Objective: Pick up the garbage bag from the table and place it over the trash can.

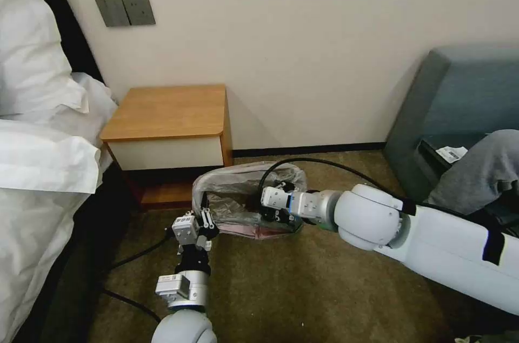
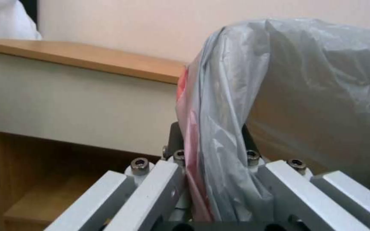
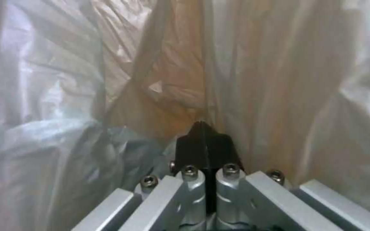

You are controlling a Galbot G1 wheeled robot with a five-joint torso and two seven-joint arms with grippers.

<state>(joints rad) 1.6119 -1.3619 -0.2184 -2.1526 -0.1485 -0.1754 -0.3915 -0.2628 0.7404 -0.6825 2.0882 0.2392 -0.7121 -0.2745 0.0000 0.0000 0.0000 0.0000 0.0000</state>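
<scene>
We see the garbage bag (image 1: pixel 238 191) stretched into a wide, open pouch low over the brown carpet (image 1: pixel 303 289), just in front of the table (image 1: pixel 167 116), which stands at about eleven o'clock from the bag against the cream wall (image 1: pixel 324 34). The grey translucent film bulges up and back, and its pinkish-red band runs along the near lower edge. The left gripper (image 1: pixel 204 218) sits at the bag's left end, at about eight o'clock from its middle; in the left wrist view its dark fingers (image 2: pixel 174 134) are pressed together on a bunched fold of grey and pink plastic that rises between them, with the table's white drawer front and low shelf just beyond. The right gripper (image 1: pixel 268 213) is at the bag's right end, at about four o'clock from its middle, its arm reaching in from the right with a black cable (image 1: pixel 324 162) arching over it. In the right wrist view its black fingers (image 3: pixel 204 144) are closed tip to tip with nothing between them, inside the film, which spreads away in creases on every side. We cannot make out the trash can under or within the plastic. A white-sheeted bed (image 1: pixel 38 170) lies at nine o'clock, and a blue-grey armchair (image 1: pixel 459 99) at three o'clock.
</scene>
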